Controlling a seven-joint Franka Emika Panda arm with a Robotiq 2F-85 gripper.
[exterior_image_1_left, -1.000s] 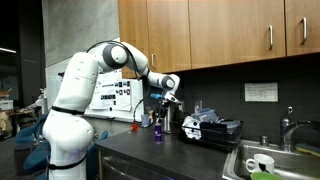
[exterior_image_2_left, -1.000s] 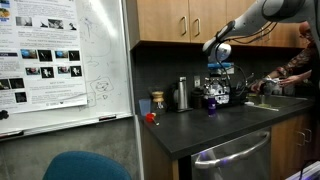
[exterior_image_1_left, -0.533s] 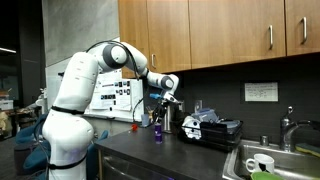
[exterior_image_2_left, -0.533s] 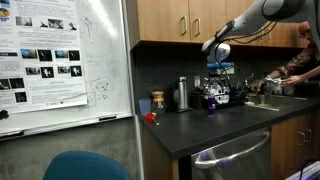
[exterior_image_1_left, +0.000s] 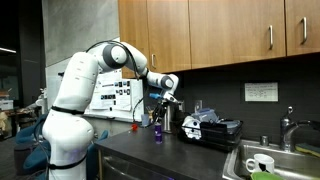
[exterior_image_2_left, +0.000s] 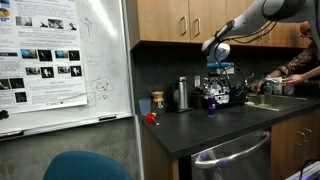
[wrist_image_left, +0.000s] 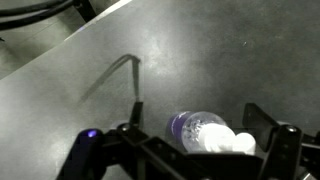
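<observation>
On the dark counter (exterior_image_1_left: 140, 146), a purple bottle (wrist_image_left: 203, 130) stands upright just below the gripper (wrist_image_left: 197, 117), whose jaws are spread wide on either side of it (nothing held). It looks slim and light, so an off-centre descent could clip its white cap (wrist_image_left: 238, 143) and topple it.

Dark grey countertop (exterior_image_2_left: 240, 126), lower right of an exterior view. Standing on it: small purple plastic bottle with white cap (exterior_image_2_left: 210, 104), centre; small red object (exterior_image_2_left: 149, 117), left; tall steel canister (exterior_image_2_left: 181, 93), rear.
</observation>
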